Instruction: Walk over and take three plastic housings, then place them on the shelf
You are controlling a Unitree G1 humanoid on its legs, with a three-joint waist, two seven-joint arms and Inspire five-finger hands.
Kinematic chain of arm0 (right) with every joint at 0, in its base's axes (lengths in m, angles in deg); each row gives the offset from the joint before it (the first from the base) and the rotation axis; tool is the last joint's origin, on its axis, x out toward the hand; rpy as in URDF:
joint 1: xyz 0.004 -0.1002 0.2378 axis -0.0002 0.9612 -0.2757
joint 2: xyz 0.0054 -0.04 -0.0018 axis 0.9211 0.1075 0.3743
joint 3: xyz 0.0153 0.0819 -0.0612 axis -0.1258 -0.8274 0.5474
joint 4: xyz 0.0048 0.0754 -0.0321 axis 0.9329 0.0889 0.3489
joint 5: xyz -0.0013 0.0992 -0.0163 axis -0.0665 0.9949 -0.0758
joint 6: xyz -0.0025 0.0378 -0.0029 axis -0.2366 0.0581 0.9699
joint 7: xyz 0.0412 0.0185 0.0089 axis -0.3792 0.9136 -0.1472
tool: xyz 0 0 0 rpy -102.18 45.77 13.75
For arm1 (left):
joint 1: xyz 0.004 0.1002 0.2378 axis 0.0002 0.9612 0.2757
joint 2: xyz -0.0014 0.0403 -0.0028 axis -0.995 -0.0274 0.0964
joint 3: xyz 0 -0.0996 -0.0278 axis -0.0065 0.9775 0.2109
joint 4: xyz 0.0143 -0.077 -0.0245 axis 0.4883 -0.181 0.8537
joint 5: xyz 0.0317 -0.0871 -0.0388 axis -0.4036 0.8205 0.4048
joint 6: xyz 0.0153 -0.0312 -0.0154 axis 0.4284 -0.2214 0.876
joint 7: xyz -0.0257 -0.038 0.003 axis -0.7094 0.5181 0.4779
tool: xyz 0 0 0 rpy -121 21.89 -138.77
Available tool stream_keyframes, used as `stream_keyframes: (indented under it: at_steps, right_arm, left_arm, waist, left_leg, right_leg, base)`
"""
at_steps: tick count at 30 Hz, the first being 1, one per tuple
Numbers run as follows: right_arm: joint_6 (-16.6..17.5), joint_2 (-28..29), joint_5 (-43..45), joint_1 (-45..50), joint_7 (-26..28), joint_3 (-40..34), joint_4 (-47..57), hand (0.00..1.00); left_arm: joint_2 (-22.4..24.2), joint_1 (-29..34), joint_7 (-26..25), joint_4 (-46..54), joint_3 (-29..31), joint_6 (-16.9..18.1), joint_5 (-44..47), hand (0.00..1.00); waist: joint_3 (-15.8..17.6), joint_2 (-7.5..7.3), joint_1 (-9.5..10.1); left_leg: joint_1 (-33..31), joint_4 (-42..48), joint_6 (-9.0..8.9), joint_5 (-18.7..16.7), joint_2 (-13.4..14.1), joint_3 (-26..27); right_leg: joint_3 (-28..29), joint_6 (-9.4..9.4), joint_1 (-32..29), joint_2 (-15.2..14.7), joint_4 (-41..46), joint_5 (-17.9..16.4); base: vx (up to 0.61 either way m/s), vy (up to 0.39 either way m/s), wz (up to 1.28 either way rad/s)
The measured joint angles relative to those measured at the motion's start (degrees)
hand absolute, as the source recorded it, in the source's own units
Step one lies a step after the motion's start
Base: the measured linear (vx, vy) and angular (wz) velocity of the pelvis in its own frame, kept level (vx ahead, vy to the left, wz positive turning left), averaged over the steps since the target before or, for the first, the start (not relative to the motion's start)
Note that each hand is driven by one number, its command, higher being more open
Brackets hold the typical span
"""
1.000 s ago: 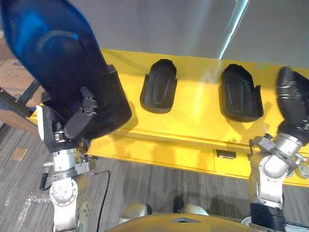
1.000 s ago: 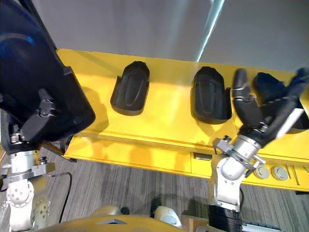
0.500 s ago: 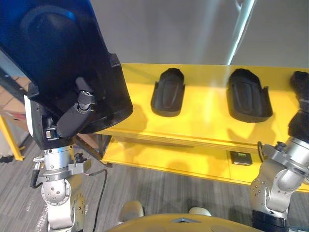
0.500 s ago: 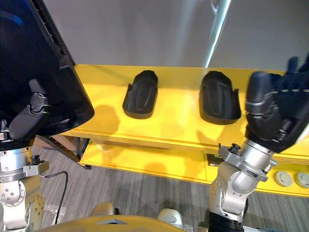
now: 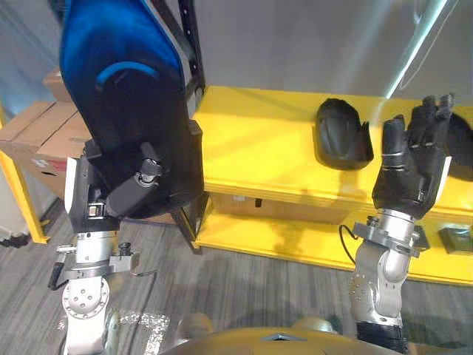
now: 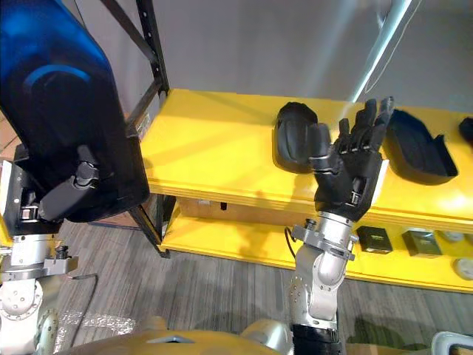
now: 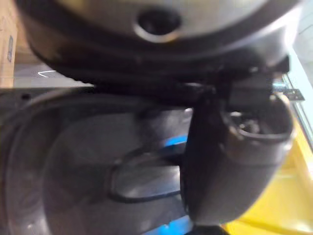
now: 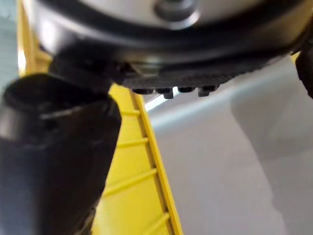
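In the left eye view the left hand (image 5: 137, 188) is clamped on a big black housing (image 5: 122, 96), held up beside the yellow shelf (image 5: 259, 148). The right hand (image 5: 410, 166) is up, fingers straight, holding nothing. In the right eye view a second housing (image 6: 294, 137) and a third housing (image 6: 417, 144) lie on the shelf. In the left wrist view the thumb (image 7: 230, 161) hooks over the big black housing.

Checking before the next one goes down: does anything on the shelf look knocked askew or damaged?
Nothing stands out. Two housings lie side by side, apart, on the yellow shelf; the left hand grips another housing, and the right hand is open.
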Motion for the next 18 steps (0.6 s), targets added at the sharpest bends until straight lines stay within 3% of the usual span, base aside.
stream_keyframes:
  at_steps: [1,2,5,8,12,14,16,18]
  right_arm:
    - [-0.1,-0.7,-0.2,0.0,-1.0,-0.4,1.8,1.0]
    - [-0.3,-1.1,-0.3,-0.1,-1.2,-1.0,3.1,1.0]
    - [-2.5,-2.2,-3.8,-0.2,-1.8,-1.1,2.7,1.0]
    - [-4.2,-2.2,-3.6,1.0,-2.2,-2.2,-1.6,1.0]
    - [-4.7,-2.2,-3.5,2.4,-3.2,-5.0,-4.2,1.0]
    - [-4.7,-2.3,-3.4,2.5,-3.2,-5.8,-4.2,1.0]
    - [-4.6,-2.4,-3.3,2.6,-3.2,-6.1,-4.2,1.0]
    - [-4.5,-2.3,-2.4,3.7,-3.0,-5.1,-4.2,1.0]
  left_arm:
    - [0.0,-1.3,0.8,-0.4,0.0,-0.3,2.0,0.0]
    - [0.1,-3.4,1.5,-1.4,0.0,-0.7,3.1,0.0]
    - [2.0,-6.0,1.8,-2.7,-0.1,-3.1,4.2,0.0]
    - [4.8,-5.7,1.5,-3.3,-2.8,-4.2,2.2,0.0]
    - [5.0,-5.8,1.3,-3.2,-4.3,-4.2,1.4,0.0]
    - [5.0,-5.8,0.5,-3.2,-4.3,-4.3,1.4,0.0]
    - [5.0,-5.8,-0.3,-3.3,-4.2,-5.0,1.5,0.0]
    - [5.3,-5.8,-1.3,-4.2,-4.2,-7.0,1.5,0.0]
  waist:
    - [-0.2,-0.29,0.0]
    - [-0.4,-0.6,0.0]
    - [-0.6,-0.92,-0.41]
    - [-0.4,1.27,-1.41]
    - [-0.8,2.95,-1.8]
    - [-0.8,3.09,-2.36]
    - [-0.7,2.99,-2.29]
    - [0.5,3.02,-1.99]
  left_leg:
    - [-0.1,-2.7,-0.01,2.0,-0.4,-0.3]
    - [-0.2,-5.3,0.21,4.0,-1.4,-0.5]
    - [-0.7,-7.9,0.65,6.8,-3.1,0.3]
    - [-0.3,-9.4,0.35,8.0,-2.6,0.3]
    - [0.8,-12.7,-0.82,9.5,-1.0,0.7]
    - [0.9,-11.9,-0.82,9.4,-0.4,1.2]
    - [0.1,-8.5,-0.31,9.1,0.3,2.1]
    - [-4.8,6.1,1.65,8.1,2.2,1.3]
  right_leg:
    - [-1.2,0.34,1.0,3.9,0.1,-5.4]
    - [-2.5,-0.06,1.9,6.5,-1.9,-8.4]
    - [-2.9,-0.8,4.1,8.7,-9.6,-8.8]
    - [-3.0,-1.21,4.6,9.5,-11.2,-7.6]
    - [-2.9,-1.67,4.0,11.3,-11.3,-7.6]
    - [-2.6,-2.17,3.9,11.8,-11.0,-7.9]
    - [-1.4,-3.35,3.5,12.1,-10.3,-8.9]
    - [-0.2,-4.53,4.5,12.5,-9.5,-10.0]
  base:
    - [0.05,0.125,0.1]
    - [0.05,0.128,0.09]
    - [0.01,0.06,-0.09]
    - [-0.03,-0.027,0.0]
    - [-0.02,-0.081,-0.04]
    - [0.0,-0.058,-0.12]
    - [0.0,-0.035,-0.29]
    - [-0.05,-0.056,-0.35]
